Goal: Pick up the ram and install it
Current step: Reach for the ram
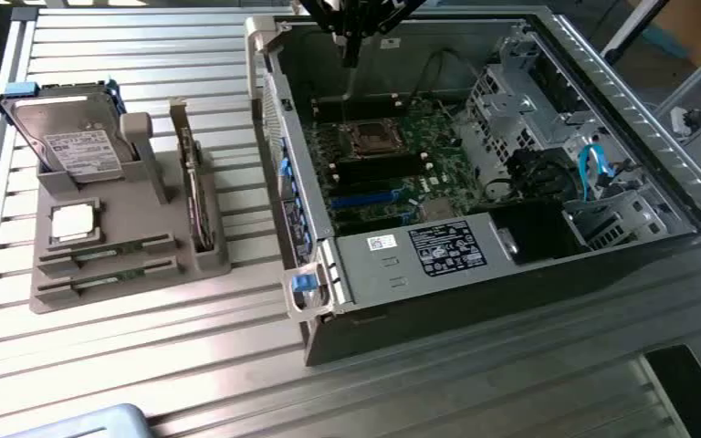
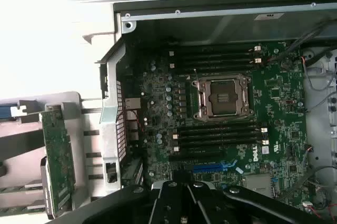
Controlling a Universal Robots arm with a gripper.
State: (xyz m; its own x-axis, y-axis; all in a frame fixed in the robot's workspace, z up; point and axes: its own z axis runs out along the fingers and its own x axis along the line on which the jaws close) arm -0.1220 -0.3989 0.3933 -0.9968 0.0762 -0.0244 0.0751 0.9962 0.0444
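Item, tool: one tool (image 1: 350, 50), jaws closed together with nothing between them, hanging over the far end of the open computer case (image 1: 326, 328); in the wrist view the tool (image 2: 181, 195) looks down on the motherboard (image 2: 274, 92).
Item, ram: ram (image 1: 107, 249) lying flat in a groove of the grey holder (image 1: 131, 297), which sits on the slatted surface (image 1: 143, 365) outside the case.
Bearing from tool: the ram lies towards the exterior view's left and nearer than the tool, well apart from it, with the case's side wall between the two.
Long axis: the stick runs left to right in the exterior view, roughly parallel to the holder's near edge.
Arm: one arm, so no choice of side.
Count, ram sticks: two by appearance, the second stick (image 1: 101, 279) in the next groove nearer, just beside the first.
Count, hard drive: one (image 1: 70, 141), standing at the holder's far end.
Count, expansion card: one (image 1: 186, 178), upright on edge along the holder's right side.
Count, processor chip: one (image 1: 70, 222), flat on the holder between drive and ram.
Count, processor socket: one (image 2: 221, 98), open and empty.
Count, memory slot banks: two, one (image 2: 216, 58) on either side (image 2: 218, 137) of the socket, all slots apparently vacant.
Progress: judged not begun; nothing gripped.
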